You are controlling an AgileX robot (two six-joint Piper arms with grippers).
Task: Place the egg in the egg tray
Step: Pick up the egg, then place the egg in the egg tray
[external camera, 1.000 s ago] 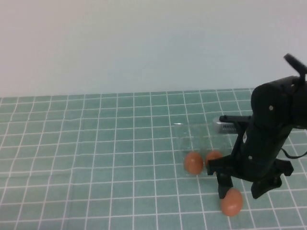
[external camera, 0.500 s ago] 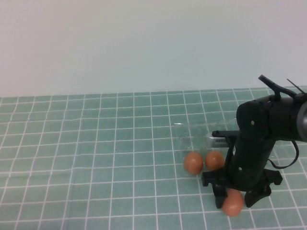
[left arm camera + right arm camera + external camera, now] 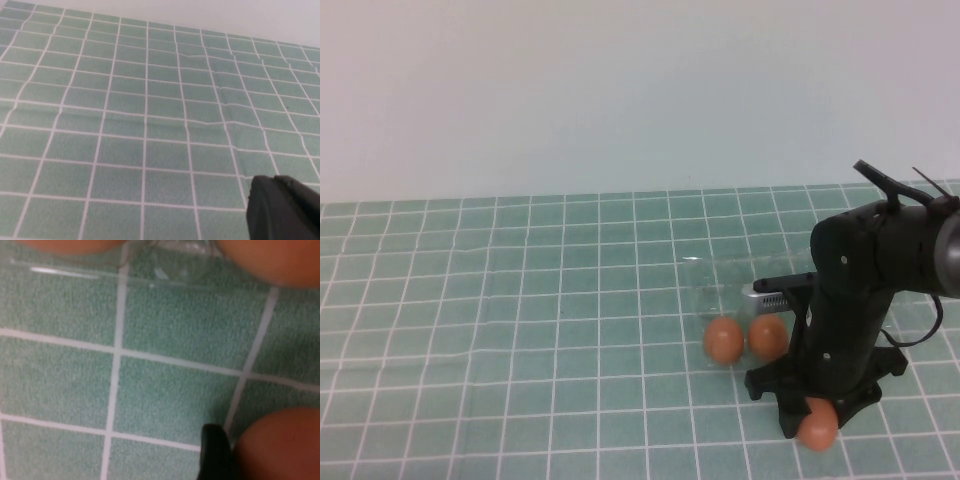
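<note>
Egg (image 3: pixel 817 424) sits low on the counter (image 3: pixel 520 330), near its front edge, between the right hand's (image 3: pixel 815 420) fingers; whether they have closed on it cannot be told. Tray (image 3: pixel 720 290) lies just beyond, two eggs (image 3: pixel 724 340) in its near cups. Advice: grip gently, lift clear over the near rim. Left hand (image 3: pixel 282 210) is parked over bare counter, state unclear.

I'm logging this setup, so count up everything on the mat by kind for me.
Brown eggs: 3 (two in the clear egg tray, the egg at the right claw)
Egg tray: 1
Left claw: 1
Right claw: 1
Total: 6
</note>
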